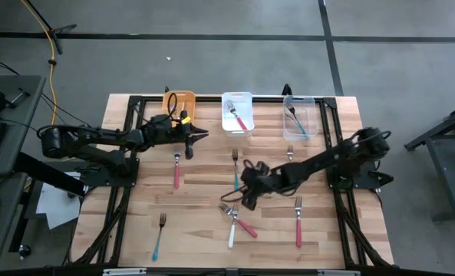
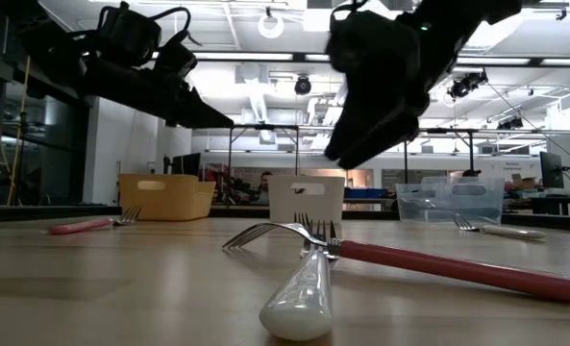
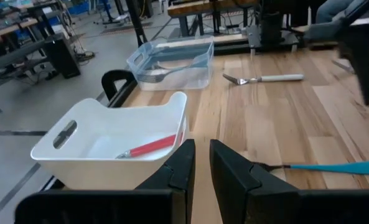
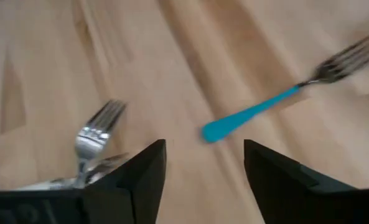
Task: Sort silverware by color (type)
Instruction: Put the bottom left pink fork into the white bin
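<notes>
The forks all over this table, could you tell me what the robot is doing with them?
It is sorting them by handle colour into three bins along the far edge. The white bin holds a red fork and the clear bin a teal one. The right gripper, open, hovers by the crossed white and red forks. The left gripper, empty, waits near the orange bin.

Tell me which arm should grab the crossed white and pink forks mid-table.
Right, most likely. The right gripper hangs open beside the crossed white-handled fork and pink-handled fork. The left gripper sits farther off, near the orange bin.
</notes>
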Robot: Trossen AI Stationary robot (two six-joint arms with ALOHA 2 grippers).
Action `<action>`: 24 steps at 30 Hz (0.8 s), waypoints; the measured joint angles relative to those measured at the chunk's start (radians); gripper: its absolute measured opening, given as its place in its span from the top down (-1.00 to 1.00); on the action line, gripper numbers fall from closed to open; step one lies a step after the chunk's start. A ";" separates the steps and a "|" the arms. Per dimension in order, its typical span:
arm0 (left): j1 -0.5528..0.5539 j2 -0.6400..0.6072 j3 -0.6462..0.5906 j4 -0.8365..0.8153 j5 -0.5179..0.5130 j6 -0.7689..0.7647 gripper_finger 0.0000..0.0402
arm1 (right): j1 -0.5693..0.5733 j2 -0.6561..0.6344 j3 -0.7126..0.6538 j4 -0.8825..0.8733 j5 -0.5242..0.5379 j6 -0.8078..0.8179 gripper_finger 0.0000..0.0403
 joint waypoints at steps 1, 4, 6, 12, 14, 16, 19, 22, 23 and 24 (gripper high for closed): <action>0.000 0.000 0.000 -0.009 0.000 -0.008 0.80 | 0.010 0.029 0.029 -0.011 -0.008 0.003 -0.07; 0.000 0.000 0.000 -0.035 0.000 -0.014 0.80 | 0.041 0.110 0.111 -0.053 -0.026 0.020 -0.12; 0.000 0.000 0.000 -0.043 0.000 -0.009 0.80 | 0.058 0.154 0.158 -0.073 -0.042 0.022 -0.14; -0.001 0.000 0.000 -0.047 0.000 -0.010 0.80 | 0.092 0.235 0.261 -0.097 -0.079 0.051 -0.14; -0.001 0.000 0.000 -0.053 0.000 -0.010 0.80 | 0.101 0.253 0.280 -0.111 -0.080 0.073 -0.14; -0.004 0.000 0.000 -0.055 -0.001 -0.015 0.80 | 0.109 0.266 0.288 -0.130 -0.081 0.103 -0.13; -0.010 0.000 0.000 -0.056 -0.001 -0.018 0.80 | 0.122 0.281 0.288 -0.132 -0.081 0.129 -0.10; -0.019 0.000 0.000 -0.060 -0.004 -0.018 0.80 | 0.135 0.294 0.289 -0.126 -0.079 0.150 -0.03; -0.022 0.000 0.000 -0.062 -0.004 -0.018 0.80 | 0.140 0.298 0.289 -0.126 -0.080 0.155 0.00; -0.025 0.000 0.000 -0.065 -0.004 -0.018 0.80 | 0.144 0.303 0.289 -0.122 -0.083 0.156 0.03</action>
